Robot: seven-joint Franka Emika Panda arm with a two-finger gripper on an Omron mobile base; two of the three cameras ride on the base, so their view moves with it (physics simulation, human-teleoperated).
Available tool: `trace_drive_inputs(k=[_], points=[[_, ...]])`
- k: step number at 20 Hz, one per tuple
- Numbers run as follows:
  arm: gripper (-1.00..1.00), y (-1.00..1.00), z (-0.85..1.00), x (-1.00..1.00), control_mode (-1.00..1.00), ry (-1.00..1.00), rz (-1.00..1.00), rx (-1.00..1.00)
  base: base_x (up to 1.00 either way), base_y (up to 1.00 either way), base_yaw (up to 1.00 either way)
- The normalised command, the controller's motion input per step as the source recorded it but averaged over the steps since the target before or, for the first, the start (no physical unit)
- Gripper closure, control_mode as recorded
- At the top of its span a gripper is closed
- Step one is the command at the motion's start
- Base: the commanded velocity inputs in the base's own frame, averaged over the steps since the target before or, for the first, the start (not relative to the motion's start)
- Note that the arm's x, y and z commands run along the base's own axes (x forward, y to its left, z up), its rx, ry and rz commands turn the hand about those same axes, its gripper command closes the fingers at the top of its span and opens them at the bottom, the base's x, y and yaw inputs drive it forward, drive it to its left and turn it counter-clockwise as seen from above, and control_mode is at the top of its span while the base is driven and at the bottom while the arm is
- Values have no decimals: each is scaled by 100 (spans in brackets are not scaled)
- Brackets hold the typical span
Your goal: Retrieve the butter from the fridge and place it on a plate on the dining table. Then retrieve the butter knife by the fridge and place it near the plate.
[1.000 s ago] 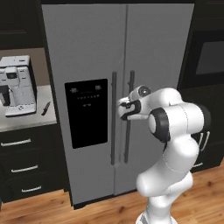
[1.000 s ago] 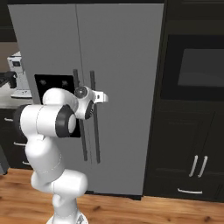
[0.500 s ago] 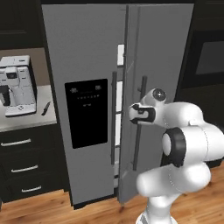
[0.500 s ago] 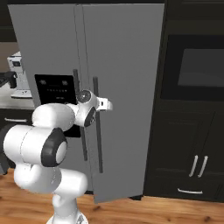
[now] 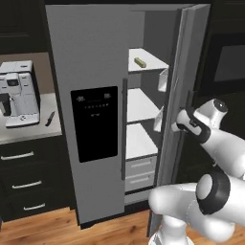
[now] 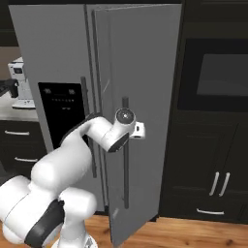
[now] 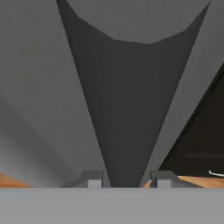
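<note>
The grey fridge (image 5: 91,57) has its right door (image 6: 140,63) swung wide open, and white shelves show inside. A small pale yellow butter (image 5: 139,62) stick lies on the top shelf. My gripper (image 5: 185,125) (image 6: 125,134) is shut on the door's dark vertical handle (image 6: 125,179). In the hand view the handle (image 7: 127,109) runs up between my fingertips (image 7: 93,179). The slim dark butter knife (image 5: 50,118) lies on the counter left of the fridge. The plate and the dining table are out of view.
A white coffee machine (image 5: 19,93) stands on the grey counter (image 5: 28,134) above black drawers (image 5: 28,184). Black cabinets with a built-in oven (image 6: 218,72) stand right of the fridge. The open door juts out over the wooden floor (image 6: 193,232).
The right fridge door has swung from barely ajar to wide open as my arm drew back to the right with the handle. The shelves and the butter are now exposed.
</note>
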Motion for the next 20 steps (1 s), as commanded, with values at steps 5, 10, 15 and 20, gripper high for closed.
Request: trace_drive_inputs(k=[5, 10, 15, 20], points=[[100, -4, 0, -60, -100, 0, 0, 0, 0, 0, 0], [-100, 0, 9, -43, -100, 0, 0, 0, 0, 0, 0], [-100, 0, 16, -71, -100, -2, -2, -2, 0, 0, 0], [-100, 5, 35, -81, -100, -1, -11, -20, 0, 0, 0]])
